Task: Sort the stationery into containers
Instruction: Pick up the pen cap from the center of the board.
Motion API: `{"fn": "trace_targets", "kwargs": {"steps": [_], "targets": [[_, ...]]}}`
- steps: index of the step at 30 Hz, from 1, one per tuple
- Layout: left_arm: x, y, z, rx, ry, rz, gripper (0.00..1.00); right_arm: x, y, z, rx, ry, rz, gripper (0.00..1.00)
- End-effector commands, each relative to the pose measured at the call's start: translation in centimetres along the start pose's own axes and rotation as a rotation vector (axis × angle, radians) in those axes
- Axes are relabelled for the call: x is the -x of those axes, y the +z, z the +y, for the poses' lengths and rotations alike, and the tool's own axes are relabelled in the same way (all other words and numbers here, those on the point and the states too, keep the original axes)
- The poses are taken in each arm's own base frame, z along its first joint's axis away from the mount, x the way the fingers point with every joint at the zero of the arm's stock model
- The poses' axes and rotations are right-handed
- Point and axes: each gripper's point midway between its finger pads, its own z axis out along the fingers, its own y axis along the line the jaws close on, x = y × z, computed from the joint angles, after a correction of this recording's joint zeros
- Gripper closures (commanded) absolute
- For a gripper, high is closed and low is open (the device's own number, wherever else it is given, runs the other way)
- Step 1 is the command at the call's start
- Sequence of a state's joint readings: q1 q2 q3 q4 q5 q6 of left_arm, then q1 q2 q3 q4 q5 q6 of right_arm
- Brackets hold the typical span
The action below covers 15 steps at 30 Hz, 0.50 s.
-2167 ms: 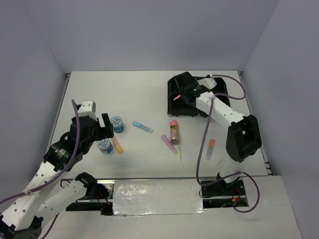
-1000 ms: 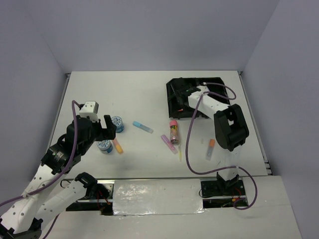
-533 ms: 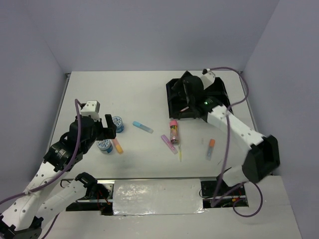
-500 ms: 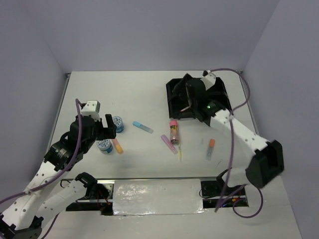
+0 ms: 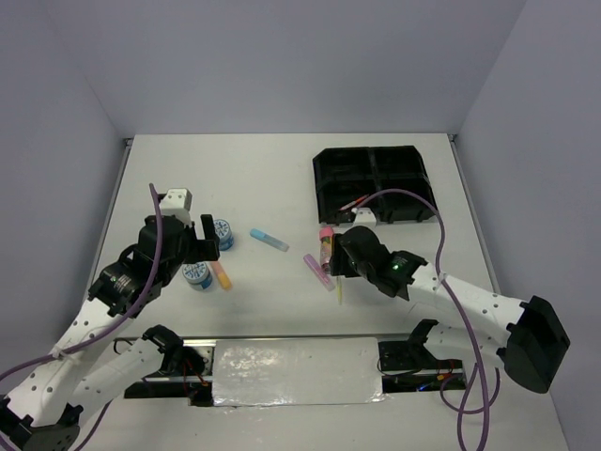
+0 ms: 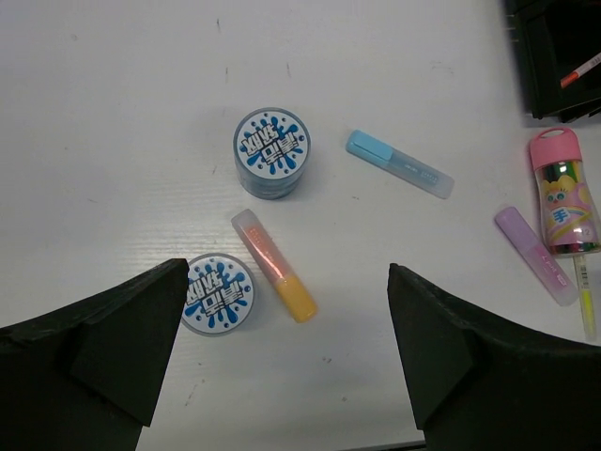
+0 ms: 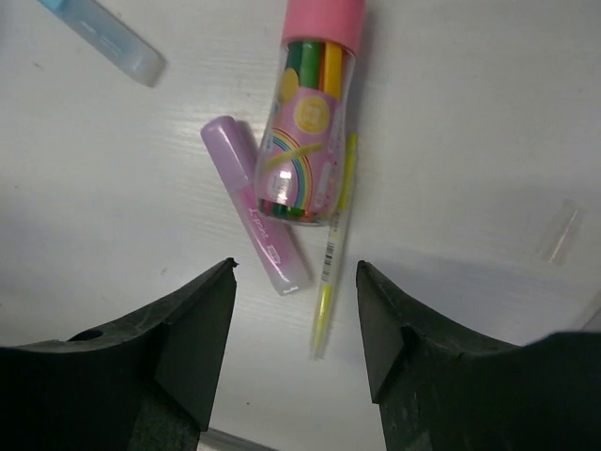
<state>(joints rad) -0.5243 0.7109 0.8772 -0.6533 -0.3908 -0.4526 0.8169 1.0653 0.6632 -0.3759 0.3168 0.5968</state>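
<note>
Both grippers hovering, jaws spread wide, over loose stationery on the table.
Right gripper (image 7: 296,270) hanging empty above yellow pen (image 7: 331,272), purple marker (image 7: 254,221) and pink-capped tube (image 7: 305,141). Left gripper (image 6: 288,272) hanging empty above two round tubs (image 6: 270,150), orange marker (image 6: 274,266) lying just beside the nearer tub. Thin orange pen (image 5: 355,201) lying in black tray (image 5: 392,184), near-left compartment.

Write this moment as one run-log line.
left gripper: open, over orange marker | right gripper: open, over yellow pen | tray: holds orange pen
</note>
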Motion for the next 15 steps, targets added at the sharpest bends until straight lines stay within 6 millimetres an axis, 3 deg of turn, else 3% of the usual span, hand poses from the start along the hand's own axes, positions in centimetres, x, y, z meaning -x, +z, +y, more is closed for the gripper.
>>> {"fn": "trace_targets", "kwargs": {"steps": [1,8,10,15], "targets": [[1.7,-0.6,0.0,0.004,-0.037,-0.050,0.01,-1.2,0.2,-0.3,-0.015,-0.024,0.032,0.39],[1.6,-0.4,-0.7,-0.022,-0.045,-0.038,0.01,0.2,0.3,-2.8,-0.140,0.051,-0.020,0.38],[0.8,0.0,-1.2,-0.028,-0.074,0.013,0.01,0.7,0.3,-3.9,-0.165,0.082,-0.030,0.38],[-2.0,1.0,-5.5,-0.124,-0.122,0.127,0.01,1.7,0.2,-7.7,-0.250,0.124,-0.021,0.39]]}}
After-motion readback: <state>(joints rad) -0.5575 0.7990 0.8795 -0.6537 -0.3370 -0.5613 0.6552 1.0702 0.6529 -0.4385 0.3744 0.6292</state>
